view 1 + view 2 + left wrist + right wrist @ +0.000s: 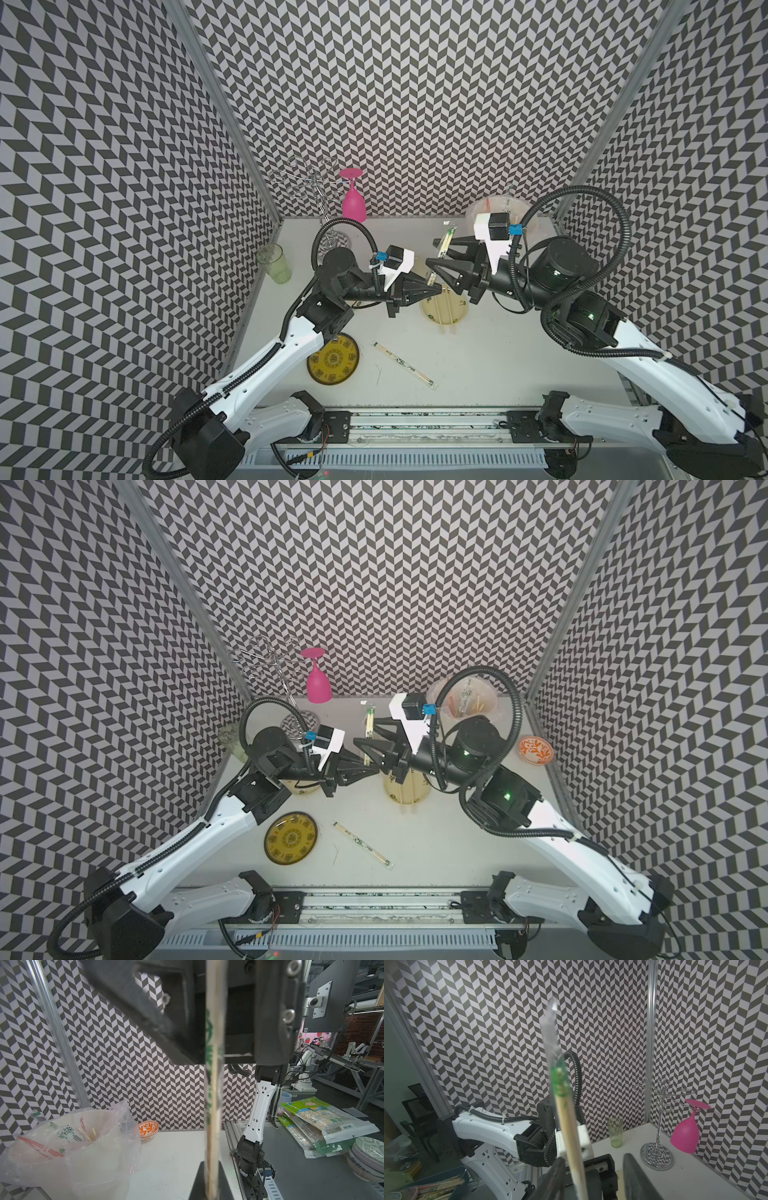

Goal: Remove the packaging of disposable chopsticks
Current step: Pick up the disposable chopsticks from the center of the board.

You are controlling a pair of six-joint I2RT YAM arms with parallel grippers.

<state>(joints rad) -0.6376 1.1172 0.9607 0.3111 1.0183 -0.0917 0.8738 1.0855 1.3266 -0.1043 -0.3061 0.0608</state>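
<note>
The left gripper (435,289) was clamped on one end of the wrapped chopsticks (445,244) — held up off the table near the tan plate (429,312) — while the right gripper (433,252) had its jaws apart around them.

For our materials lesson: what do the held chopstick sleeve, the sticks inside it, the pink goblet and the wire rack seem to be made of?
The sleeve: thin clear plastic film, glossy and crinkled. The chopsticks: likely bamboo or wood, matte pale tan. The pink goblet: probably plastic, opaque with even colour. The wire rack: chromed metal, with a mirror-bright base.
</note>
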